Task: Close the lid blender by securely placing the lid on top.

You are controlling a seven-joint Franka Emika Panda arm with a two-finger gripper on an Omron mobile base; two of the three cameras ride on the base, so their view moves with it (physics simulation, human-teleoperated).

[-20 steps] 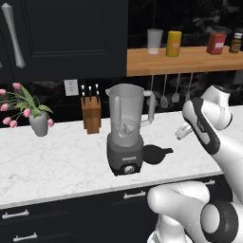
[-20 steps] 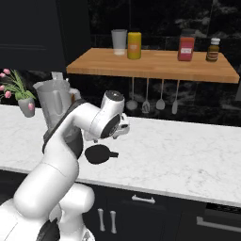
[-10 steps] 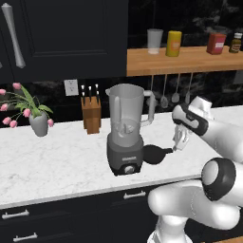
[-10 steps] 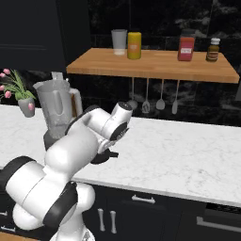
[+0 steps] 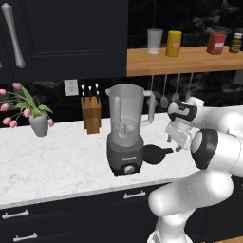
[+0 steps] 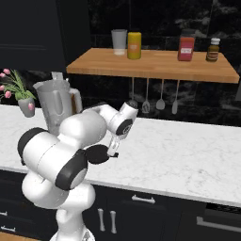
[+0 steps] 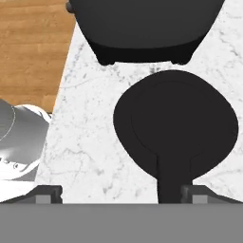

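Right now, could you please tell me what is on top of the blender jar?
Nothing covers the blender: its jar rim stands open. The lid lies flat on the marble counter beside the blender's base, its tab pointing toward the gripper. The jar's inside bottom cannot be made out clearly.

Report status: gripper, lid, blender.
Gripper open, above lid. Lid flat on counter beside blender, ungrasped. Jar top open. Nothing in the way.
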